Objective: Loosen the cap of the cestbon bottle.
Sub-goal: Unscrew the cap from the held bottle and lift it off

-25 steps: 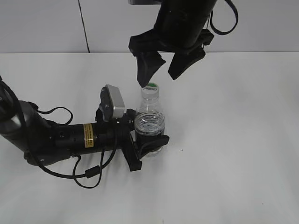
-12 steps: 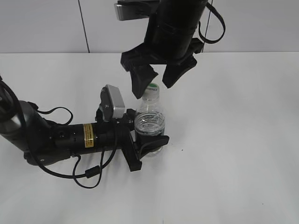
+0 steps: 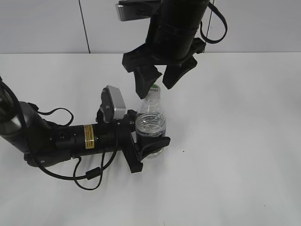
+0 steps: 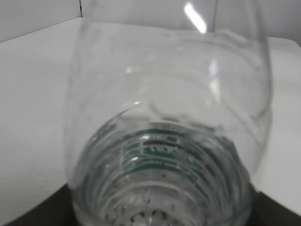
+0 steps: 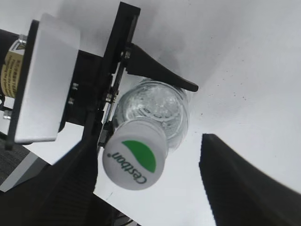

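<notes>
The clear cestbon bottle (image 3: 150,123) stands upright on the white table. My left gripper (image 3: 151,143) is shut on its lower body at the dark green label; the left wrist view is filled by the bottle (image 4: 164,141). The white cap (image 3: 153,90) with the green half-circle tops the neck. My right gripper (image 3: 159,81) hangs open above it, one finger close to the cap's left side, the other to its right and apart. In the right wrist view the cap (image 5: 135,159) lies between the fingers, close to the left finger (image 5: 61,188), with a wide gap to the right one.
The white table (image 3: 235,141) spreads around the bottle. My left arm (image 3: 70,141) lies along the table at the left with its cables. A grey wall (image 3: 42,23) stands behind.
My right gripper has come down and to the left from above, so that its open fingers now flank the cap. The left gripper and the bottle have not moved.
</notes>
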Action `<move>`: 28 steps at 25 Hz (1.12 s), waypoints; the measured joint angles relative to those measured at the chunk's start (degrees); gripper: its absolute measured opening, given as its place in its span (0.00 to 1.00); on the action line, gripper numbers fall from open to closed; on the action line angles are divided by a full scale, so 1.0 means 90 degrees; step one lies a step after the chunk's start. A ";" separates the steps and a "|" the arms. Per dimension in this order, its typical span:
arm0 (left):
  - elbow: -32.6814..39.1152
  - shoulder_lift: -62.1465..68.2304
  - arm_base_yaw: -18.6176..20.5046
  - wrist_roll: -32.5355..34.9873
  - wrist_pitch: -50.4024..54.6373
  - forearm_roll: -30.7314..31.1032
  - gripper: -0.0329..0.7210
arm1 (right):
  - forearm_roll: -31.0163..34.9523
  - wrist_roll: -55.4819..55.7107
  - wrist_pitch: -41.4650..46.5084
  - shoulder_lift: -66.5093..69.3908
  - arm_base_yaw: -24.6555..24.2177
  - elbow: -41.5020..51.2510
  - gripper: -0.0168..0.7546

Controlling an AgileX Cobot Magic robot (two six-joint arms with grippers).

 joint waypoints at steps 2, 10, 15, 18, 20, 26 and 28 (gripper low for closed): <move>0.0000 0.0000 0.0000 0.0000 0.0000 0.0000 0.58 | -0.0008 0.0000 0.0000 0.0000 0.0000 0.0000 0.69; 0.0000 0.0000 0.0000 0.0000 0.0000 0.0000 0.58 | -0.0034 0.0000 0.0000 0.0066 0.0000 0.0000 0.69; 0.0000 0.0000 0.0000 0.0000 0.0000 0.0000 0.58 | -0.0022 -0.0005 0.0000 0.0118 0.0000 0.0000 0.69; 0.0000 0.0000 0.0000 0.0006 0.0000 0.0000 0.58 | -0.0022 -0.0005 0.0000 0.0124 0.0000 0.0000 0.63; 0.0000 0.0000 0.0000 0.0006 0.0000 -0.0005 0.58 | 0.0012 -0.0005 0.0000 0.0124 0.0000 0.0000 0.55; -0.0009 0.0000 0.0000 0.0001 0.0018 -0.0020 0.58 | 0.0071 -0.0581 0.0000 0.0124 0.0007 0.0000 0.41; -0.0009 0.0000 0.0000 0.0001 0.0018 -0.0020 0.58 | 0.0077 -0.1077 0.0000 0.0124 0.0007 0.0000 0.41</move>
